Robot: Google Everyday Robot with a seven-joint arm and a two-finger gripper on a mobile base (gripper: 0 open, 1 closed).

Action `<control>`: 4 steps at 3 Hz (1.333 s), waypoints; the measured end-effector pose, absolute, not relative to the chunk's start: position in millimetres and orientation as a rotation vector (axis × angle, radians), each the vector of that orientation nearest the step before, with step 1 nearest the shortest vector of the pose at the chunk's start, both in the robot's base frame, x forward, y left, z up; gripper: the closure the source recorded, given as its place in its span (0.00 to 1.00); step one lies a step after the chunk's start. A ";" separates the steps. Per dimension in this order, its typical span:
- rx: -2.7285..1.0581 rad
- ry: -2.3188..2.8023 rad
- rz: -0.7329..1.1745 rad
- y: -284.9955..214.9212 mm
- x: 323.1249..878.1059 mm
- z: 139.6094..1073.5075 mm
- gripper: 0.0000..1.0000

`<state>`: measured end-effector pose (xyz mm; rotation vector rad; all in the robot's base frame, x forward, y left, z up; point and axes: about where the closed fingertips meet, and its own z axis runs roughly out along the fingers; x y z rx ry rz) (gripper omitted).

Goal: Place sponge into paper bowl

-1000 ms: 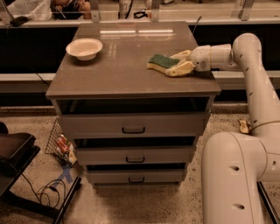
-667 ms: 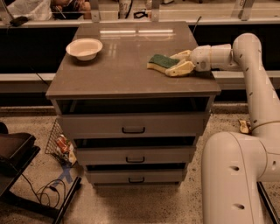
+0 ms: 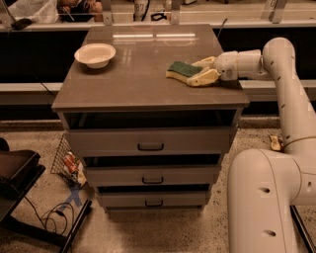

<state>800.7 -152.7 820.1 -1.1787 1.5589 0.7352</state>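
The sponge (image 3: 181, 69), pale yellow with its dark green face up, lies flat on the right part of the grey cabinet top (image 3: 138, 84). My gripper (image 3: 196, 72) reaches in from the right at table height. It is open, with its cream fingers (image 3: 203, 77) on either side of the sponge's right end. The paper bowl (image 3: 95, 54), white and empty, stands upright at the top's back left, well apart from the sponge and the gripper.
The cabinet has three drawers (image 3: 150, 144) below the top. My white arm (image 3: 286, 94) and base (image 3: 266, 202) stand at its right. A wire basket (image 3: 66, 160) and cables (image 3: 54, 215) lie on the floor at the left. A counter (image 3: 148, 15) runs behind.
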 end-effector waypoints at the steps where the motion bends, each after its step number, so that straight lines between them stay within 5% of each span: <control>1: -1.179 1.559 0.736 -152.5 800.8 820.0 0.27; 2: -1.179 1.559 0.736 -152.5 800.8 820.0 0.04; 4: -1.135 1.596 0.736 -151.9 806.2 820.2 0.00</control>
